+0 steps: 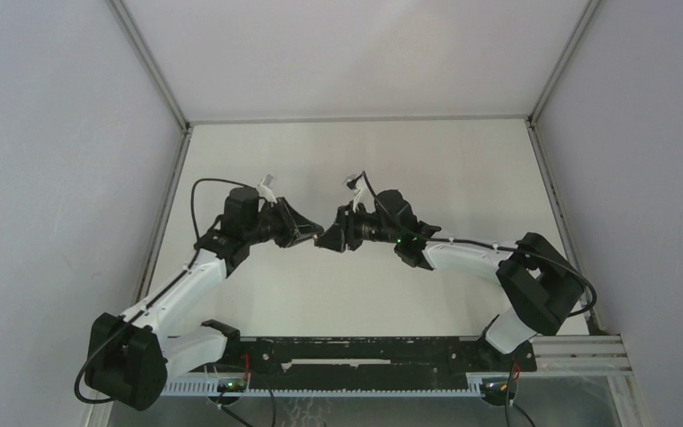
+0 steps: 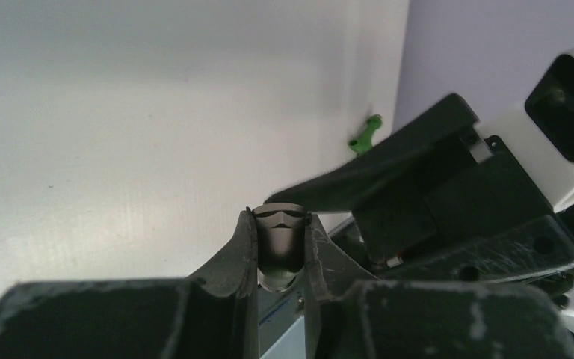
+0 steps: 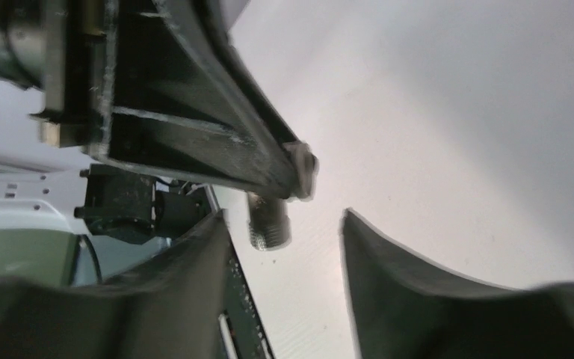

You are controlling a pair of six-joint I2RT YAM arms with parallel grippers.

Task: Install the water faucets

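Note:
In the left wrist view, my left gripper (image 2: pixel 280 224) is shut on the small grey metal elbow fitting (image 2: pixel 280 243), pinched upright between its two fingers. My right gripper (image 3: pixel 284 254) stands open, and the fitting's threaded end (image 3: pixel 269 228) hangs between its spread fingers, touching neither. Seen from above, the two grippers meet tip to tip over the middle of the table, left gripper (image 1: pixel 313 237) against right gripper (image 1: pixel 329 240). The bright-green tap (image 2: pixel 365 134) lies on the white table off to their right, close to the wall. It does not show in the top view.
Grey walls enclose the white table (image 1: pixel 356 151) on three sides. A black rail (image 1: pixel 365 354) with the arm bases runs along the near edge. One finger (image 2: pixel 359 168) of the right gripper reaches just over the held fitting.

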